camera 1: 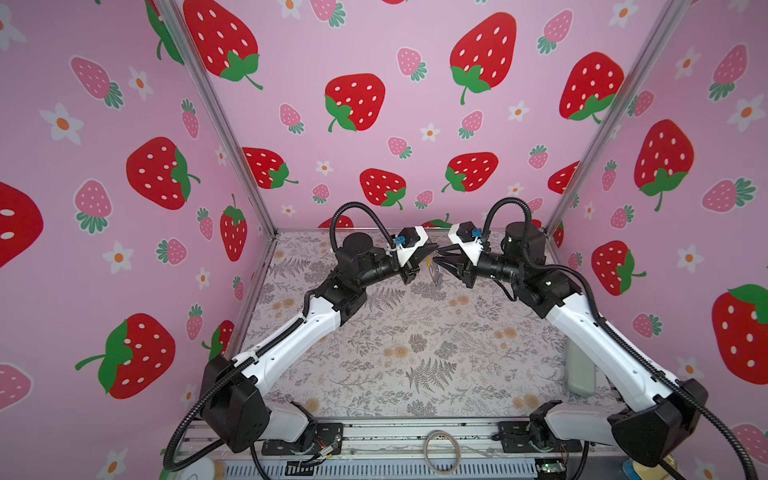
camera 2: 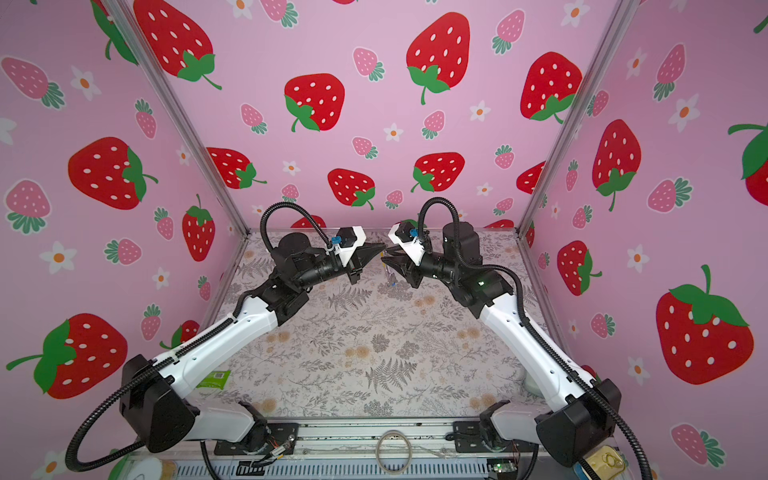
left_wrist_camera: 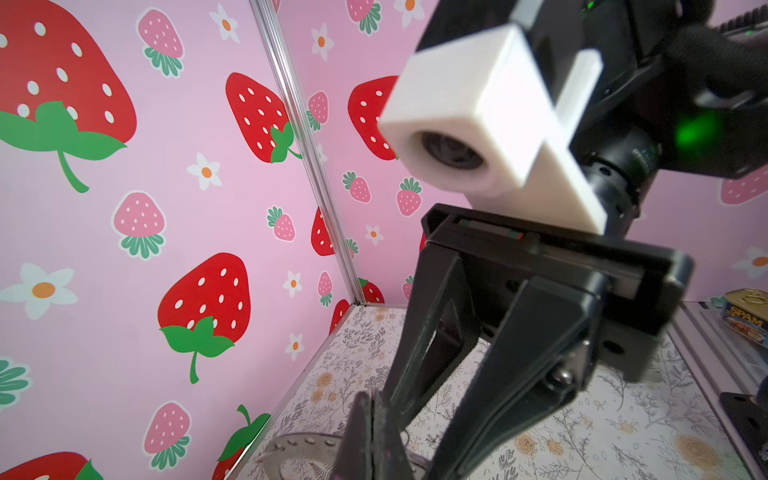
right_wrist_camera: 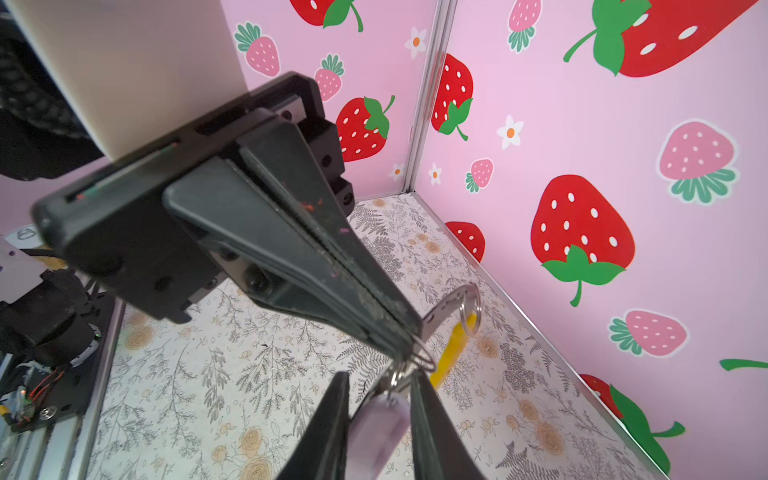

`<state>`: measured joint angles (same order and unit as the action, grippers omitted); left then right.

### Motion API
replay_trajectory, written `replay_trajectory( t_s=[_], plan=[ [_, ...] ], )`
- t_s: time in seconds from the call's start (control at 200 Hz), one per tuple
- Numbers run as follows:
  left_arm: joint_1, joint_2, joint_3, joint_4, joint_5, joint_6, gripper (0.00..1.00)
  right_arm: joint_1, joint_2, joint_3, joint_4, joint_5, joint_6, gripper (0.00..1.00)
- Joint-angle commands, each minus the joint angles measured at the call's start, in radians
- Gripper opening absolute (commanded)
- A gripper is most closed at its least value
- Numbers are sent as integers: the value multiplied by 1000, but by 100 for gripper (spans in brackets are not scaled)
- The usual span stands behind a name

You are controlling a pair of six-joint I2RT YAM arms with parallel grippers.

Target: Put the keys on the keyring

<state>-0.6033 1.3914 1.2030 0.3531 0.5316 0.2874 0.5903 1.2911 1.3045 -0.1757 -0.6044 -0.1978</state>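
Pink strawberry-print walls close the table on three sides, joined at the back corners by metal posts. The table wears a pale cover of grey ferns and tan blossoms. A plain pale hoop lies on the metal rail at the front. A white bottle sits near the table's right edge; in a top view a green packet lies near its left edge. A Spam can shows beside the rail in the left wrist view.
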Motion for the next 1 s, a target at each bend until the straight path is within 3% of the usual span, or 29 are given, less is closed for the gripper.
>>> replay_trajectory(
  t_s=[0.0,0.28,0.49,0.7,0.995],
  plan=[
    [-10,-32,21,77,-15,-23,0,-4,-6,15,25,14,21,26],
    [-33,-14,-17,222,-60,-127,0,-4,-9,15,67,17,29,17],
    [-41,-5,-15,218,-64,-131,0,-3,-34,11,74,85,17,19],
    [-42,0,-8,197,-71,-131,0,2,-41,4,89,77,7,21],
    [-59,12,-2,216,-152,-154,0,35,-44,-4,75,121,-44,13]
  ],
)
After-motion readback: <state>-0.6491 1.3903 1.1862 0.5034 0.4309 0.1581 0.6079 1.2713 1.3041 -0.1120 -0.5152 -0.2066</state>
